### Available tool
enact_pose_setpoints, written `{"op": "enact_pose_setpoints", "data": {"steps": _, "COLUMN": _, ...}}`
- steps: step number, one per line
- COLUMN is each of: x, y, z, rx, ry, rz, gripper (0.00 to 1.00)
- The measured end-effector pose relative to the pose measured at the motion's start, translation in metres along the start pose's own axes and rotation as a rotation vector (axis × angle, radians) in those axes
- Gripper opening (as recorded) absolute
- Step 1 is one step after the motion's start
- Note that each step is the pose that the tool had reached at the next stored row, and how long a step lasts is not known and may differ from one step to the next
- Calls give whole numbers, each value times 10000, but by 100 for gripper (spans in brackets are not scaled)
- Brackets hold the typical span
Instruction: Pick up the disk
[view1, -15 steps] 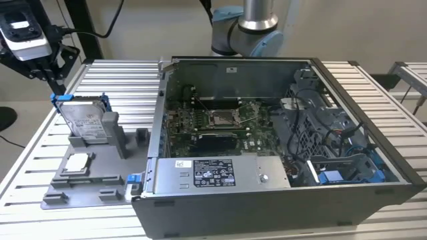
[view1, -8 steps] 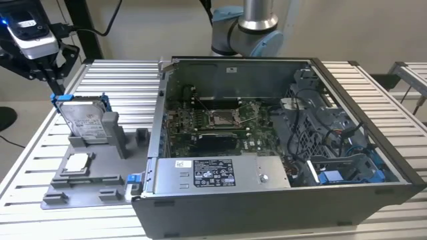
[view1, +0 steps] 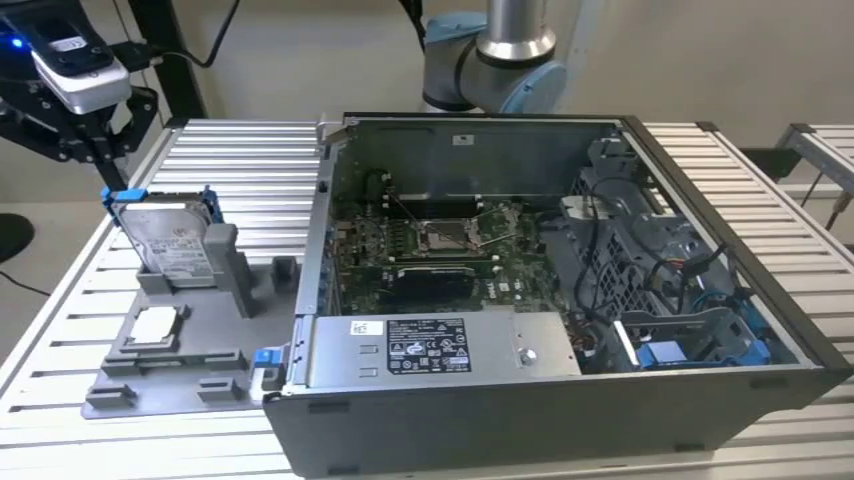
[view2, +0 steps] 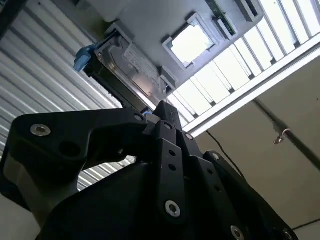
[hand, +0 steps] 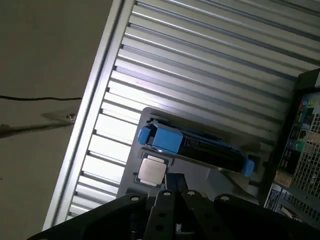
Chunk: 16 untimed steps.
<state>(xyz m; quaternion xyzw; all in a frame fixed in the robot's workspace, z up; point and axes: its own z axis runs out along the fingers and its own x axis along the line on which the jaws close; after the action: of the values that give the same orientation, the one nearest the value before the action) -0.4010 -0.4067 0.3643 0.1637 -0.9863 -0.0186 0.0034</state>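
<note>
Just beside table (view1: 254, 160) edge, upright disk (view1: 171, 240)

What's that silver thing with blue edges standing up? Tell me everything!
The disk is a flat silver-grey metal rectangle with a white printed label and a blue plastic frame along its edges. It stands upright on edge in a slot of the grey holder, beside the open computer case. Nothing grips it.

The gripper hangs right above the disk (view1: 167, 238), and bare table slats (view1: 240, 150) lie behind it. On the exterior view's right a grey fixture post (view1: 224, 262) stands just beside it, then the wall of the open computer case (view1: 534, 420).
</note>
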Motion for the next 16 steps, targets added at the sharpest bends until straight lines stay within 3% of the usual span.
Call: {"op": "enact_pose_setpoints", "data": {"steps": 16, "x": 5, "y": 1, "z": 0, "rx": 1, "ry": 108, "rz": -2862, "gripper": 0}}
